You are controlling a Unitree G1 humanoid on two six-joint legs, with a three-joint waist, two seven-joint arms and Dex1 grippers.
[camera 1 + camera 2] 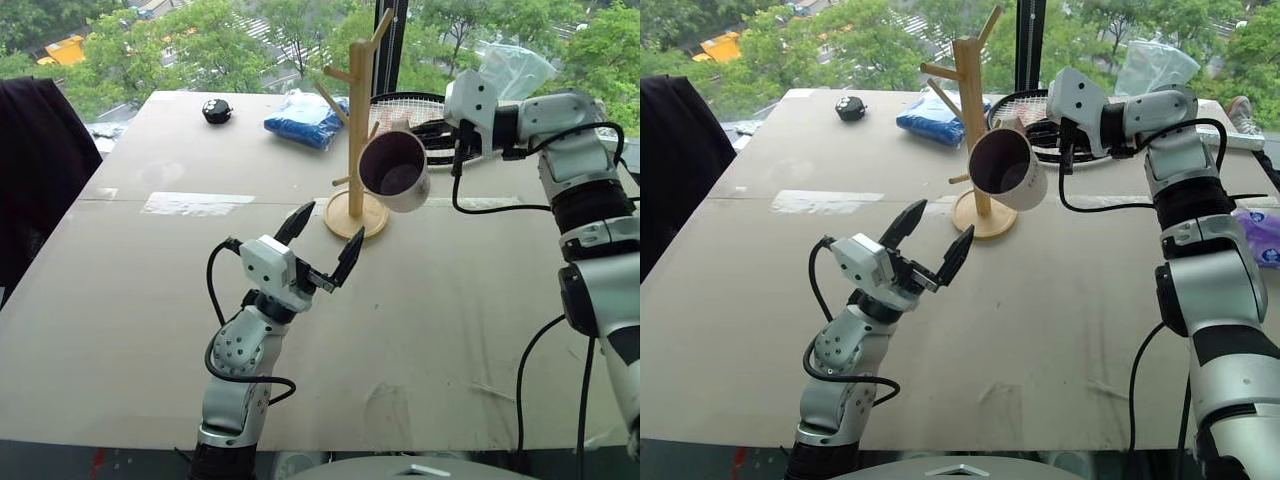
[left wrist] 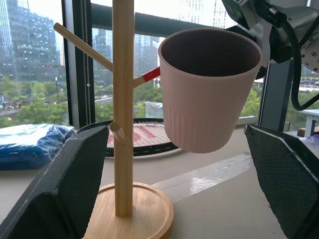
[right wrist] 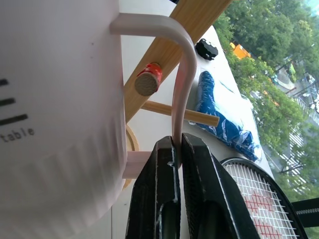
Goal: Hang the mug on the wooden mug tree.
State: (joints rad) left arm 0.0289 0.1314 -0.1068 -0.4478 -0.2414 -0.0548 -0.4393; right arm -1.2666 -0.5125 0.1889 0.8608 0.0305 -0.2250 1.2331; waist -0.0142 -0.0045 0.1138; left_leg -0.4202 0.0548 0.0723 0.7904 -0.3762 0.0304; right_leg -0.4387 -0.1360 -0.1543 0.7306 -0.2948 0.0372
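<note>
We cannot read the mug's (image 3: 55, 114) cut-off lettering; the mug tree's (image 2: 122, 104) top seems cropped above it.

It looked like a high-rise test room rather than a home: a broad, bare bench (image 1: 150, 330) stood against floor-to-ceiling windows (image 2: 30, 64) overlooking treetops and towers, with a racket (image 1: 1025, 108) and a blue bag (image 1: 303, 118) lying loose on it.

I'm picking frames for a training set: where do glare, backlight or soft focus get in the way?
Left eye view: a glossy strip on the table throws glare. Left wrist view: bright windows backlight the mug and wooden mug tree; the left gripper's fingers look soft. Right wrist view: the mug wall is washed out, close and blurred.
</note>
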